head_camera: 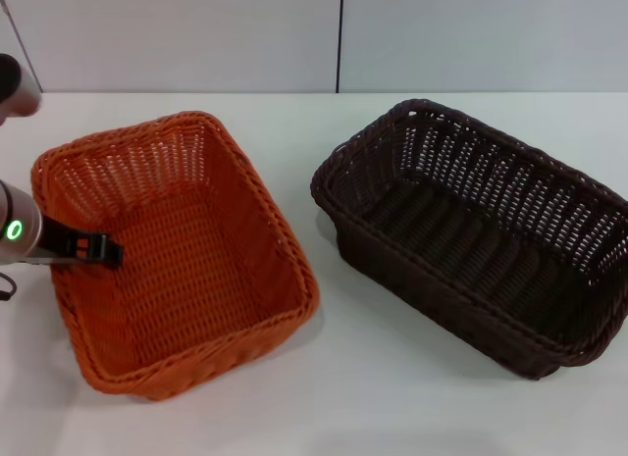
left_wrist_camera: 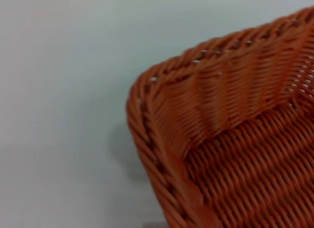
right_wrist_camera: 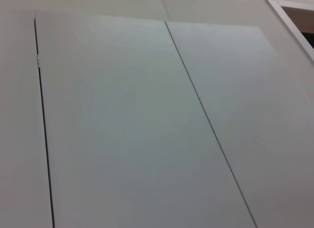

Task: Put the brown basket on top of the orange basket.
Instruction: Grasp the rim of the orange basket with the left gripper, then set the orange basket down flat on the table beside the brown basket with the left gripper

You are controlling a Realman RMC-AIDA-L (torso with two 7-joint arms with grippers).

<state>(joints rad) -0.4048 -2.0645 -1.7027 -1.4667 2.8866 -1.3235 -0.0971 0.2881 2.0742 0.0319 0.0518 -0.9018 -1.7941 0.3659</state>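
Left hand (head_camera: 98, 249) over orange basket (head_camera: 186, 309); grip unclear; brown basket (head_camera: 471, 279) well apart.

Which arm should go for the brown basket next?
Probably the right: the dark brown woven basket sits on the robot's right side, though that arm is out of view. The left gripper hovers over the bright orange woven basket.

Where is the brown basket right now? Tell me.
In the head view the brown basket sits on the white table on the robot's right side, beside the orange basket and apart from it, not yet stacked.
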